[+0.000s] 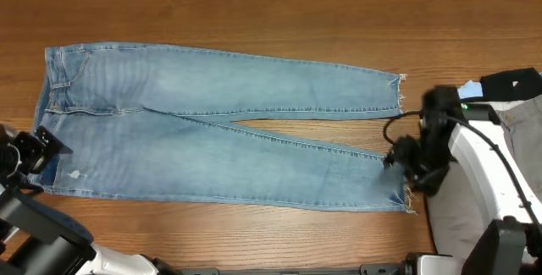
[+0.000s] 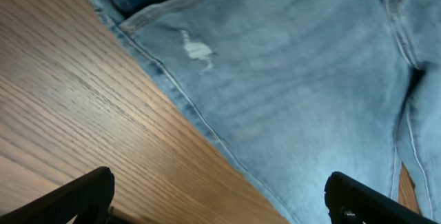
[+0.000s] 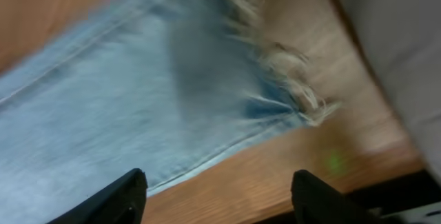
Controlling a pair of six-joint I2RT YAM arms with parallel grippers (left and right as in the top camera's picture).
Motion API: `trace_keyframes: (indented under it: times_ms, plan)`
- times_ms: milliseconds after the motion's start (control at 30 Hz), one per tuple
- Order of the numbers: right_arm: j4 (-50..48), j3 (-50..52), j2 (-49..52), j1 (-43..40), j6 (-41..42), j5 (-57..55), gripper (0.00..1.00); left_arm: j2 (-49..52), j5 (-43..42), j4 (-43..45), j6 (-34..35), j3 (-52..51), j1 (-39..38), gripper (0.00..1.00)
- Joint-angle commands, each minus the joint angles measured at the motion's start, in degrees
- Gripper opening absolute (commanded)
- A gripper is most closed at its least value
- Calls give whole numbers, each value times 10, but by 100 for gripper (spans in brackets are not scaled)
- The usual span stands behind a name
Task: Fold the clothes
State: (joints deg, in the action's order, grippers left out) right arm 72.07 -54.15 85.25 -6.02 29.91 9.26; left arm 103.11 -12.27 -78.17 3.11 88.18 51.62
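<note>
Wood-grain brown covers the whole table (image 1: 254, 21), its boards running left to right, with a paler tan strip along the far edge. The light-blue jeans (image 1: 212, 140) lie flat across the middle, waistband (image 1: 51, 89) at the left and both legs stretching right. The far leg lies almost straight and the near leg angles toward the near side, so a thin wedge of bare wood shows between them.

At the left, the left arm comes in from the near-left corner, its black left gripper (image 1: 38, 152) beside the near end of the waistband. Its fingers (image 2: 83, 193) stand wide apart with nothing between them, hovering over the seam edge where denim meets wood. A small white worn spot (image 2: 196, 48) sits on the fabric just beyond.

At the right, both frayed hems (image 1: 400, 93) end short of the table's edge. The white-and-black right arm reaches in from the right, and the right gripper (image 1: 405, 163) sits over the near leg's hem. The right wrist view is blurred, but its jaws are parted above the whitish fringe (image 3: 289, 79), not pinching any cloth. Something pale grey lies at the far right; I cannot tell what.
</note>
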Motion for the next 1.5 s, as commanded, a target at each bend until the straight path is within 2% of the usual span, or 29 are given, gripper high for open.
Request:
trace_keyframes:
  times_ms: [0, 233, 433, 600, 667, 767, 900, 1000, 1267, 1367, 1467]
  plan:
    - [-21, 58, -3, -37, -2, 43, 69, -2, -11, 19, 23, -8, 31, 100]
    - [-77, 125, -3, -66, 28, 48, 60, -2, -11, 50, 38, -8, 69, 100]
    - [-157, 181, -3, -66, 95, 48, 54, -2, -12, 61, 42, -8, 69, 100]
    - [-178, 206, -3, -66, 109, 38, 48, -2, -8, 68, 42, -8, 69, 100]
    - [-178, 206, -3, -66, 108, 37, 38, -2, -4, 72, 42, -8, 69, 100]
    - [-180, 205, -3, -66, 108, 37, 17, -2, -4, 77, 42, -8, 69, 100]
    - [-175, 197, -3, -66, 101, 37, 8, -2, 5, 78, 44, -9, 69, 100]
    - [-176, 187, -3, -66, 91, 33, 4, -2, 14, 85, 49, -19, 69, 100]
    - [-118, 126, -4, -66, 51, 28, 4, -2, 28, 135, 57, -83, 70, 100]
    - [-99, 98, -4, -66, 32, 29, 4, -2, 37, 173, 64, -112, 70, 93]
    - [-87, 75, -4, -66, 28, 28, 4, -2, 36, 219, 64, -139, 70, 93]
